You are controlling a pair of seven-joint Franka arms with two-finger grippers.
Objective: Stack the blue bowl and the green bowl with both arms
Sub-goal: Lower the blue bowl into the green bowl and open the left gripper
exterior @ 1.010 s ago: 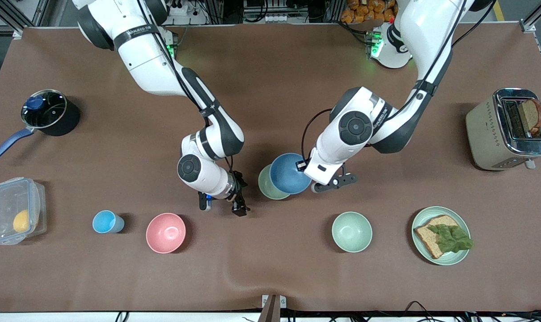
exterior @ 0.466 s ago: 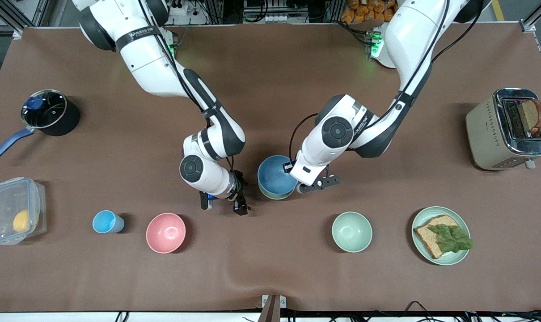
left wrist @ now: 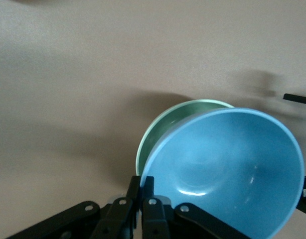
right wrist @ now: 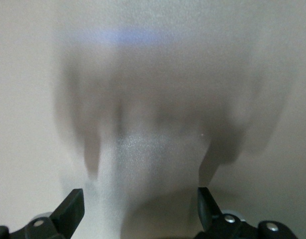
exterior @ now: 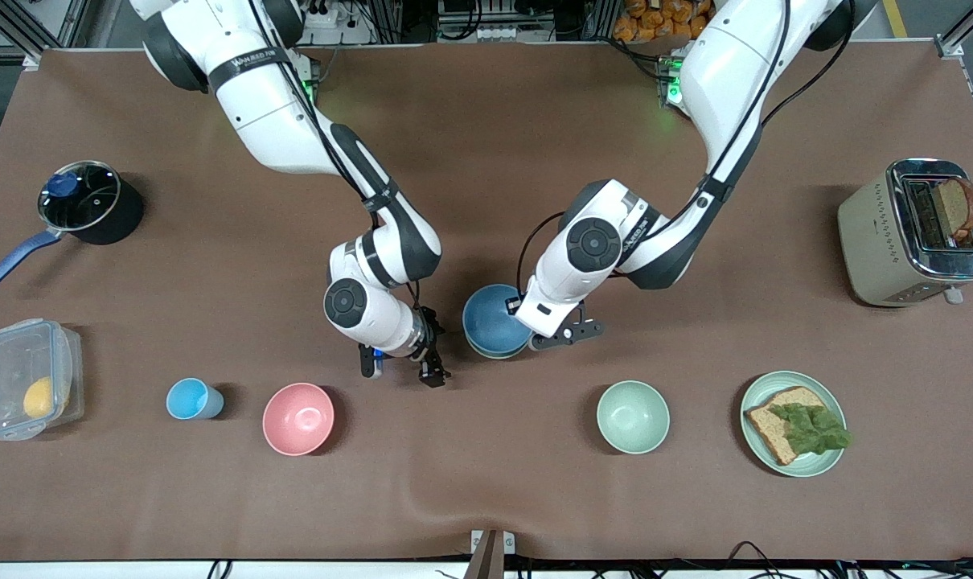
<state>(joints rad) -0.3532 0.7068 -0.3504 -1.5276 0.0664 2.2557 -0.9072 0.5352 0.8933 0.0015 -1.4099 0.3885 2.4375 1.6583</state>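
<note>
While lowering: blue bowl (exterior: 491, 318) held over green bowl (left wrist: 160, 125), mid-desk (exterior: 486, 161).
Left gripper (left wrist: 141, 196): jaws pinching blue bowl's rim.
Right gripper (exterior: 412, 366): jaws spread, beside the bowls, over bare desk.

The blue bowl (exterior: 490, 318) is held over the green bowl (exterior: 496, 353), farther than the pink bowl (exterior: 297, 418).

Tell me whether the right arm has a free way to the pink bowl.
Probably yes. The right gripper hangs open and empty over bare table beside the pink bowl, with nothing standing between them. The left gripper is shut on the blue bowl, away from that path.
</note>
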